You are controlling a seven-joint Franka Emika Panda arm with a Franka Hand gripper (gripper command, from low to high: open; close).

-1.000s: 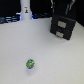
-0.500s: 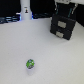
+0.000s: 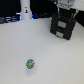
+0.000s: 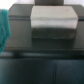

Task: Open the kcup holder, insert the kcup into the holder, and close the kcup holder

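Observation:
The kcup holder (image 3: 63,26) is a black box with two pale rectangular marks on its front, standing at the back of the exterior view's right. My gripper (image 3: 65,7) hangs just above its top, and blur hides how the jaws stand. The kcup (image 3: 30,64), a tiny cup with a green top and whitish body, stands alone on the white table, near the front and far from the holder. Close up in the wrist view are a dark surface (image 4: 45,60) and a grey rectangular block (image 4: 53,22). A teal fingertip shows there.
A white bottle-like object (image 3: 25,11) with a dark mark stands at the back on the exterior view's left. The white table (image 3: 55,57) spreads between kcup and holder. A teal fingertip (image 4: 4,27) sits at the wrist view's edge.

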